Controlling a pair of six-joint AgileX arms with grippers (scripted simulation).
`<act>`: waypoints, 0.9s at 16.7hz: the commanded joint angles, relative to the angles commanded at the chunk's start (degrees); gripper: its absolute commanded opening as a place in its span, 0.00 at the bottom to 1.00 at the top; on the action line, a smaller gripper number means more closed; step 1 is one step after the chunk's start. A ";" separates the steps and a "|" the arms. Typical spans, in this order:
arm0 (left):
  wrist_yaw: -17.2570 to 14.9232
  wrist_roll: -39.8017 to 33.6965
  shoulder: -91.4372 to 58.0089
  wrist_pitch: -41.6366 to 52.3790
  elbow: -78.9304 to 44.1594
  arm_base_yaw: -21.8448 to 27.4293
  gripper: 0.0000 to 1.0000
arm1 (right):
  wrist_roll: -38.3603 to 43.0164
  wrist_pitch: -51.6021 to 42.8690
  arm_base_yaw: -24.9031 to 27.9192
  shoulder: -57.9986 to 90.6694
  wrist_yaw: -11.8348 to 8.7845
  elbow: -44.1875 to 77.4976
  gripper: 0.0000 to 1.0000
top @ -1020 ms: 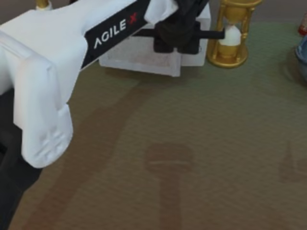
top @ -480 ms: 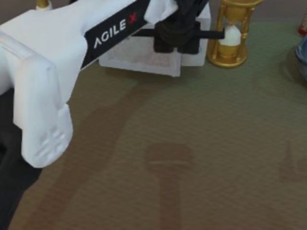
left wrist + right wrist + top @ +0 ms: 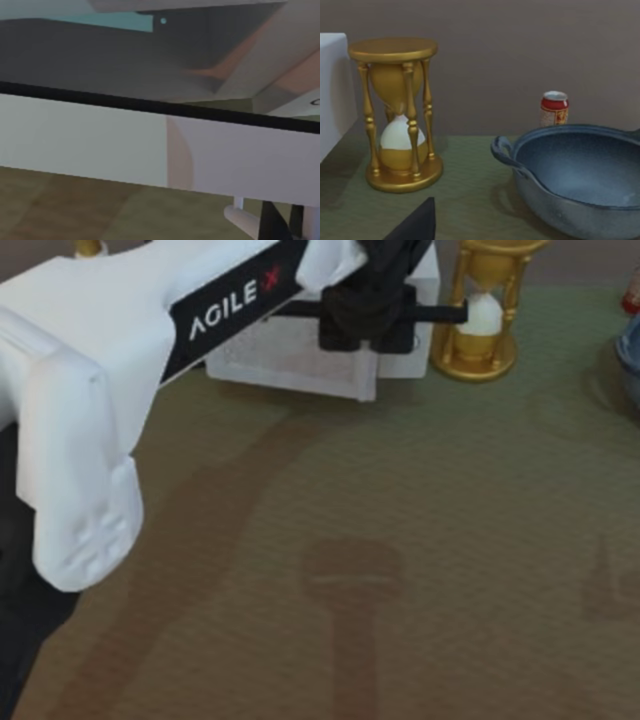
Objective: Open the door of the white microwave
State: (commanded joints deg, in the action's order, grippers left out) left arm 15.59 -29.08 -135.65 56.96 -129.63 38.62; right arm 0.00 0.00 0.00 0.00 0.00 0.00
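1. Overhead, the olive-brown tabletop (image 3: pixel 420 500) carries the white microwave (image 3: pixel 300 350) at its far edge, beside a gold hourglass (image 3: pixel 485 315).
2. Left gripper (image 3: pixel 368 315) sits over the microwave's front, by the door (image 3: pixel 290 360); whether its fingers are parted cannot be told.
3. Right wrist view: blue-grey pot (image 3: pixel 580 175), red can (image 3: pixel 554 108), plain grey-brown wall (image 3: pixel 520 55).

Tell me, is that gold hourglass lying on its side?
No, the hourglass stands upright on the table, white sand in its lower bulb.
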 joint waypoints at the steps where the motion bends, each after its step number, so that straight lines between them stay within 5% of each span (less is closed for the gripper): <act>1: -0.32 0.75 1.10 -0.92 1.93 -0.21 0.00 | 0.00 0.00 0.00 0.00 0.00 0.00 1.00; 15: -2.04 4.61 5.64 -5.18 10.38 -0.49 0.00 | 0.00 0.00 0.00 0.00 0.00 0.00 1.00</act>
State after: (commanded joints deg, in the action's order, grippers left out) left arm 13.55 -24.47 -130.01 51.78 -119.25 38.13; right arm 0.00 0.00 0.00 0.00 0.00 0.00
